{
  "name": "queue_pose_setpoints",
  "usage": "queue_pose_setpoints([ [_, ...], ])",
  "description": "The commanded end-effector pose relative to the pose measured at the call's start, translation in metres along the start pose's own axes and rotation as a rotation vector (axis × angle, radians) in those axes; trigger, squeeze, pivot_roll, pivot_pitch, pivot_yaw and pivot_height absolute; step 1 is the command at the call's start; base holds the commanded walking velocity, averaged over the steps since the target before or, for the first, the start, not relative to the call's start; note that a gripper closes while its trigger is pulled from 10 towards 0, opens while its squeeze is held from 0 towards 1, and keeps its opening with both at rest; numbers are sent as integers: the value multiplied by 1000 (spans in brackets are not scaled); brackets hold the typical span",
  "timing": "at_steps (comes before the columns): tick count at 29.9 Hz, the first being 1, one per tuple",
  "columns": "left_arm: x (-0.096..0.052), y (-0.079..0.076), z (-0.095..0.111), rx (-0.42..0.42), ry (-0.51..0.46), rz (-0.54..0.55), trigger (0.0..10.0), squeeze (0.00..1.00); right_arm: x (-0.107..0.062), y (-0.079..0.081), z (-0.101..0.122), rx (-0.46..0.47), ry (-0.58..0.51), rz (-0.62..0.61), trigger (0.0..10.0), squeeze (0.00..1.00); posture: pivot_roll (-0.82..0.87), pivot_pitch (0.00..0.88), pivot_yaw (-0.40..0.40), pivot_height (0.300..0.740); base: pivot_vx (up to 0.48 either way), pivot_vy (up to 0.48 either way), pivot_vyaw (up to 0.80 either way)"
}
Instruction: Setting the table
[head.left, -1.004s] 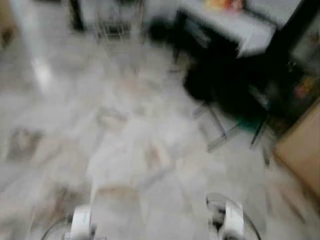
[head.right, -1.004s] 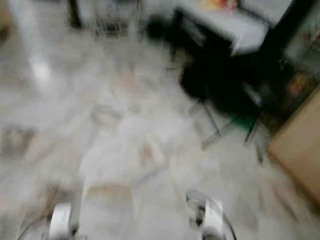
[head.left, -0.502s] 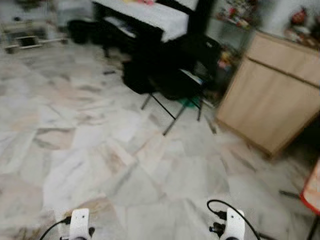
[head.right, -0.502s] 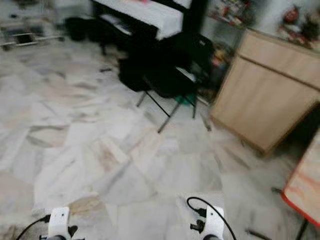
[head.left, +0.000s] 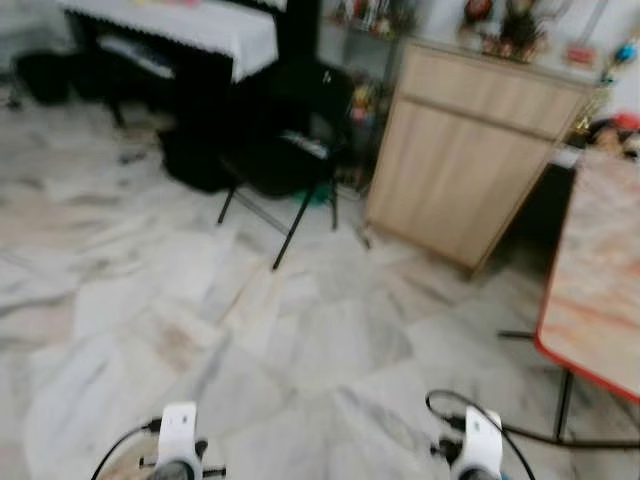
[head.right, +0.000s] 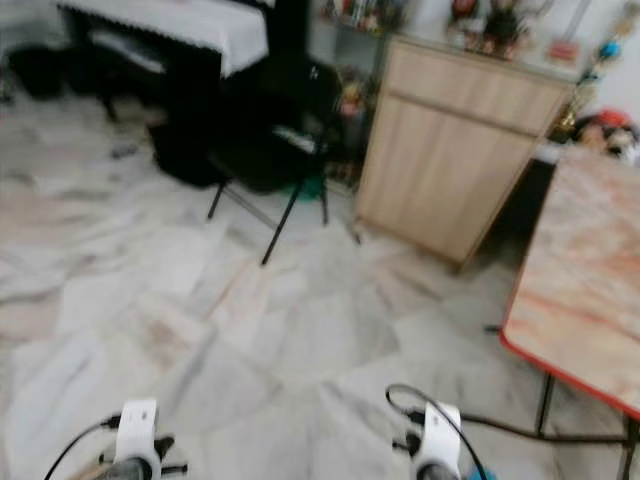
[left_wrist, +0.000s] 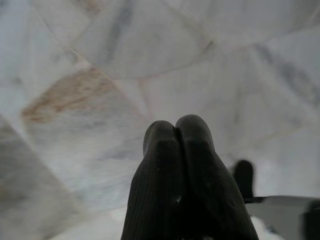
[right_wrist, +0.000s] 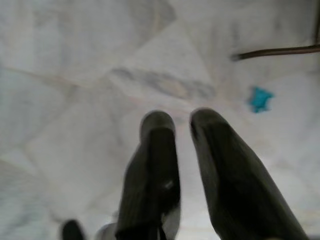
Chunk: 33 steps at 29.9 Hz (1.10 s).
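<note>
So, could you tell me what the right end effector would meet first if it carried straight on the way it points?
Most likely the marble floor; the right end effector points down at it, nothing between.

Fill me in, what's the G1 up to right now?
It is out on the marble floor with nothing in hand. Both arms hang low: the left gripper has its jaws closed on nothing, the right gripper has a small gap between its jaws, also empty. A red-edged table stands to the robot's right, a wooden cabinet ahead, and a black folding chair to the left of the cabinet. No tableware can be made out; the head views are blurred.
</note>
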<state>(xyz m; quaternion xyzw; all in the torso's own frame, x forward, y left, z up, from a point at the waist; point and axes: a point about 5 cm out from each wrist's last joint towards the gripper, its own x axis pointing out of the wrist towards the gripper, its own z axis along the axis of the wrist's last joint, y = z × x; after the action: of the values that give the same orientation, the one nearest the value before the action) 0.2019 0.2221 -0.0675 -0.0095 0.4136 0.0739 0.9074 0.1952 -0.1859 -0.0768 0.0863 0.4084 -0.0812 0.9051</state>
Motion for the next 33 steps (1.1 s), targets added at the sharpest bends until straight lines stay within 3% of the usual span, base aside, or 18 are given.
queue_pose_setpoints([
  [1, 0, -2, -1, 7, 9, -6, 10000, 0, -1, -6, -1, 6, 4, -22, 10000, 0, 111, 0, -57, 740, 0, 0, -781],
  [10, 1, 4, 7, 66, -6, -8, 10000, 0, -1, 6, -9, 25, 22, -9, 10000, 0, 177, 0, 3, 740, 0, 0, -777],
  [19, 2, 7, 16, 94, -24, -6, 10000, 0, -3, 16, -19, 20, 51, 16, 10000, 0, 178, 0, 5, 740, 0, 0, -774],
  [33, 0, -1, -1, 60, 5, -11, 10000, 0, -8, 1, -30, 5, 81, 2, 10000, 0, 146, 15, -41, 740, 0, 0, -695],
])
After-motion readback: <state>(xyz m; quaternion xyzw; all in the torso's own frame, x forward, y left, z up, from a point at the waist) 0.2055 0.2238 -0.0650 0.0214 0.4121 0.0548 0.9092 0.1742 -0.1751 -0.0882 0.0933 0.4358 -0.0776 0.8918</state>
